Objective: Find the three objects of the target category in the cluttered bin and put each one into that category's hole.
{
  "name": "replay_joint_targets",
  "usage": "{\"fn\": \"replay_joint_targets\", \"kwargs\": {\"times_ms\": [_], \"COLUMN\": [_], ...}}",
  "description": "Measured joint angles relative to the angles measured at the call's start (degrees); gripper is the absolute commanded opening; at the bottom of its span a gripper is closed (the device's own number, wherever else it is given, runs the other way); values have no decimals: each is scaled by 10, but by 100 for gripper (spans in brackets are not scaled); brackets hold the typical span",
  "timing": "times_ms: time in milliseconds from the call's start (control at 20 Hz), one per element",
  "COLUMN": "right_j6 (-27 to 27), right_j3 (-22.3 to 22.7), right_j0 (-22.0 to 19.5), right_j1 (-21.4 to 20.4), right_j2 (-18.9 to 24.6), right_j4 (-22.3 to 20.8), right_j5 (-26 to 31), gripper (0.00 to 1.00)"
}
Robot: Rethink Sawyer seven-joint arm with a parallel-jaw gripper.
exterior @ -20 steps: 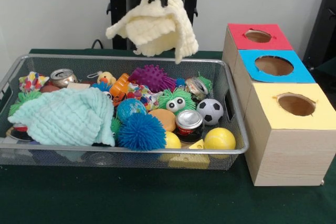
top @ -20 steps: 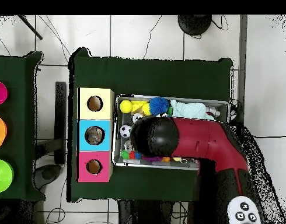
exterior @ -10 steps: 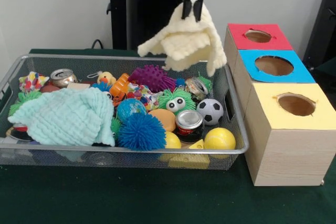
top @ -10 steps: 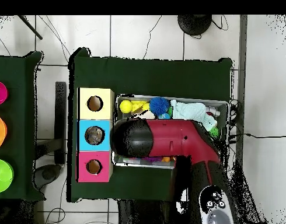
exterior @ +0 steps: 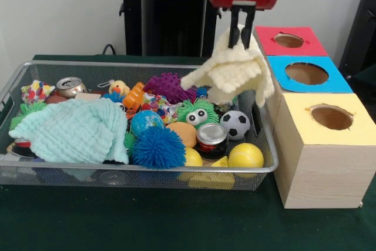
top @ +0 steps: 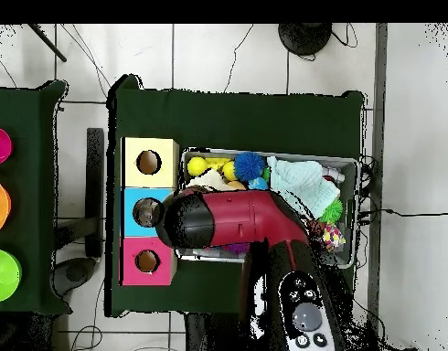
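My gripper is shut on a pale yellow waffle cloth and holds it in the air over the right end of the wire mesh bin, close to the boxes. The blue-surround hole lies to the right of the cloth, in the middle box. In the overhead view the arm's head sits beside the blue-surround hole and covers part of the bin. No see-through plastic items show in either view; the clutter or the arm may hide them.
A mint waffle cloth covers the bin's left part. Around it lie spiky balls, a blue fuzzy ball, a soccer ball, yellow balls and metal cans. A red-surround hole and a yellow-surround hole flank the blue one.
The gripper has carried the yellow cloth to the right and somewhat lower, from over the bin's middle to its right end beside the boxes.
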Motion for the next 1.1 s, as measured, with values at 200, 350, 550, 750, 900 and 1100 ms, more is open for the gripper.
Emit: {"fn": "replay_joint_targets", "kwargs": {"times_ms": [200,350,550,750,900,1100], "right_j6": [0,0,0,0,0,0], "right_j3": [3,6,11,14,13,13], "right_j0": [10,17,23,30,36,39], "right_j1": [30,55,78,95,105,118], "right_j2": [-7,-15,-25,-35,-44,-53], "right_j4": [0,0,-1,-1,-1,-1], "right_j5": [-48,-84,-112,-127,-130,-130], "gripper": [0,0,0,0,0,0]}}
